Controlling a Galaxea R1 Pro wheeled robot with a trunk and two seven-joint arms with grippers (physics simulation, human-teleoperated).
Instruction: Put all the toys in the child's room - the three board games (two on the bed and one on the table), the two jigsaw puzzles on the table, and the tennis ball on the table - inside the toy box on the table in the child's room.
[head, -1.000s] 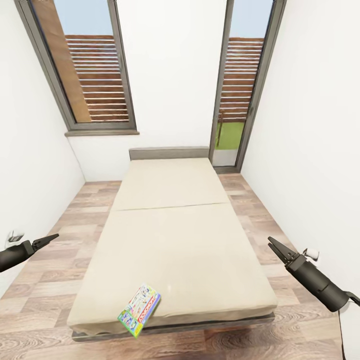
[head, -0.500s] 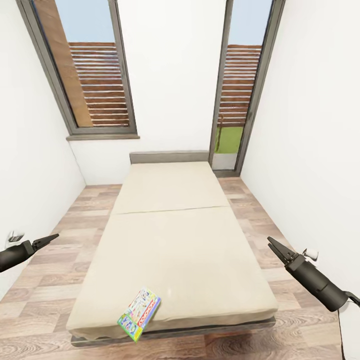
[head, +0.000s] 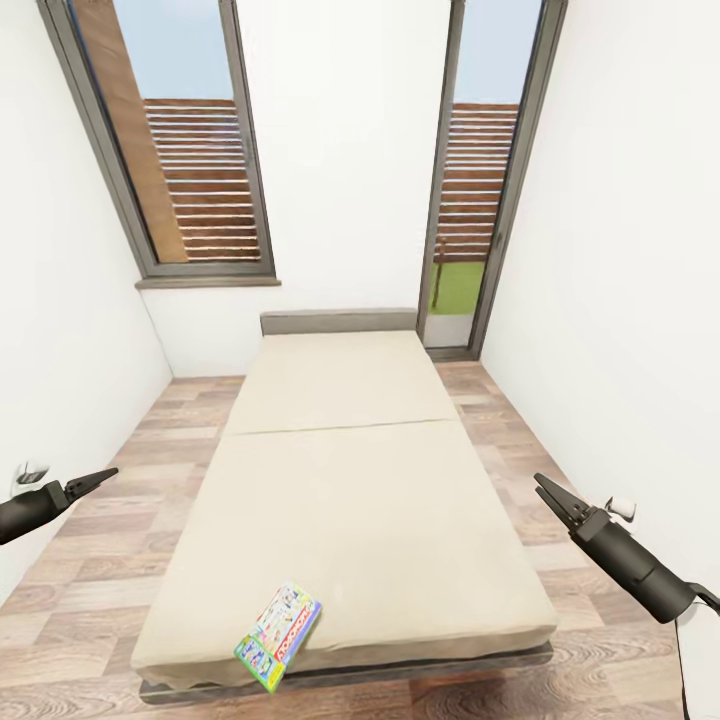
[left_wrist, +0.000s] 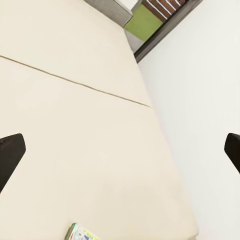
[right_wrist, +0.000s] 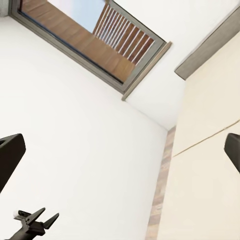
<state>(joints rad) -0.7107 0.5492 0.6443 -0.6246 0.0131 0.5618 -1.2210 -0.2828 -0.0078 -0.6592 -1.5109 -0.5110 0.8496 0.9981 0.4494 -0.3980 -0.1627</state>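
A board game (head: 279, 622) lies flat at the bed's (head: 350, 500) near edge, one corner overhanging. Likely a light, stiff, slick box, best pinched there. Left gripper (head: 98, 476) and right gripper (head: 546, 490) flank the bed, spread, empty.

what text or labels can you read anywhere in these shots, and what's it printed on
Board game box at the near end of the bed: a red strip with white lettering runs along its edge, too small and blurred to read; the rest of the cover print is also illegible.
No other readable text, numbers or signs on the walls, windows, floor or grippers.
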